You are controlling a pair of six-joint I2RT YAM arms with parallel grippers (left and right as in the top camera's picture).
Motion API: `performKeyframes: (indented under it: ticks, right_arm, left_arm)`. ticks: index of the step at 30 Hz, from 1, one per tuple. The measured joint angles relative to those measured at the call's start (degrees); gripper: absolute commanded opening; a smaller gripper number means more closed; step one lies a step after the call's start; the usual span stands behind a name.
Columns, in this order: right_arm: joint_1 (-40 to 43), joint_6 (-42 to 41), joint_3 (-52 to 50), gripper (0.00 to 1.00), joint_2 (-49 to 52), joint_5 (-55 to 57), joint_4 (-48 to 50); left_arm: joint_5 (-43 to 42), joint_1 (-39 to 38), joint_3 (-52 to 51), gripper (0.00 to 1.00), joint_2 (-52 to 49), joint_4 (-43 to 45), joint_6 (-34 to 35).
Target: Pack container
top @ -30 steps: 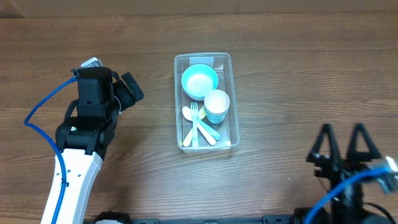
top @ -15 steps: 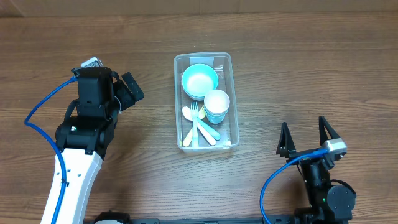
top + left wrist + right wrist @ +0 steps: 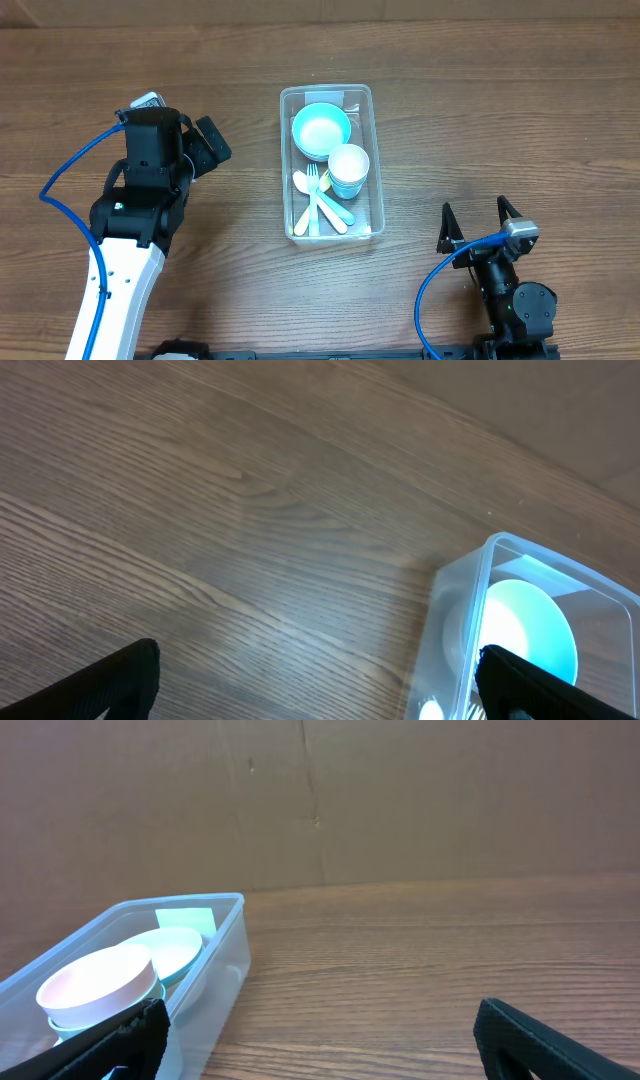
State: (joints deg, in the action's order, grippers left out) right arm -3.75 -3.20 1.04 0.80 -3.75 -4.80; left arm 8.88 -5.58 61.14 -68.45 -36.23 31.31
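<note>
The clear container [image 3: 284, 160] lies mid-table, long side running front to back. Inside are a blue bowl [image 3: 321, 130], stacked cups [image 3: 348, 170] with a pale one on top, and pastel forks and spoons [image 3: 318, 202]. My left gripper [image 3: 208, 148] hovers left of the container, open and empty; in its wrist view the left gripper [image 3: 320, 690] spans bare wood, with the container's corner [image 3: 455, 620] by one finger. My right gripper [image 3: 476, 225] is open and empty, front-right of the container; in the right wrist view the container wall [image 3: 215, 970] shows at left.
A brown cardboard wall [image 3: 320, 800] stands behind the table's far edge. Blue cables [image 3: 70, 165] trail from both arms. Bare wood lies all round the container.
The right arm has swung left and turned, its open fingers now nearer the container's front-right corner. The left arm and the container's contents have not moved.
</note>
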Motion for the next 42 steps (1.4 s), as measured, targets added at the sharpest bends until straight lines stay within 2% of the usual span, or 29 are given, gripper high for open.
performKeyframes:
  ticks: [20, 23, 24, 25, 28, 30, 34, 36, 38, 39, 41, 42]
  right_arm:
    - [0.0, 0.0, 0.0, 1.0, 0.0, 0.2, 0.0]
    - [0.0, 0.0, 0.0, 1.0, 0.0, 0.2, 0.0]
    - [0.0, 0.0, 0.0, 1.0, 0.0, 0.2, 0.0]
    - [0.0, 0.0, 0.0, 1.0, 0.0, 0.1, 0.0]
    - [0.0, 0.0, 0.0, 1.0, -0.1, 0.2, -0.1]
    - [0.0, 0.0, 0.0, 1.0, -0.1, 0.2, -0.2]
    - [0.0, 0.0, 0.0, 1.0, -0.2, 0.2, -0.3]
    - [0.0, 0.0, 0.0, 1.0, -0.2, 0.2, -0.2]
    - [0.0, 0.0, 0.0, 1.0, -0.2, 0.2, -0.2]
    - [0.0, 0.0, 0.0, 1.0, -0.2, 0.1, -0.3]
    - [0.0, 0.0, 0.0, 1.0, -0.2, 0.2, -0.2]
    - [0.0, 0.0, 0.0, 1.0, -0.2, 0.2, -0.3]
  left_arm:
    - [0.0, 0.0, 0.0, 1.0, 0.8, -0.3, 0.0]
    - [0.0, 0.0, 0.0, 1.0, 9.7, -0.5, 0.0]
    - [0.0, 0.0, 0.0, 1.0, 17.4, -0.4, 0.0]
    - [0.0, 0.0, 0.1, 1.0, 20.2, -0.4, 0.0]
    - [0.0, 0.0, 0.0, 1.0, 41.7, -0.9, -0.3]
    - [0.2, 0.0, 0.7, 1.0, 50.9, -3.6, -2.0]
    - [0.2, 0.0, 0.3, 1.0, 58.4, -16.6, -4.3]
    - [0.2, 0.0, -1.3, 1.0, 58.6, -17.7, -4.6]
    - [0.2, 0.0, -7.9, 1.0, 58.6, -15.1, -4.7]
    - [0.2, 0.0, -12.2, 1.0, 58.6, -11.1, -4.8]
    - [0.1, 0.0, -21.7, 1.0, 58.4, -0.6, -4.9]
    - [-0.1, 0.0, -29.4, 1.0, 58.5, 7.7, -5.0]
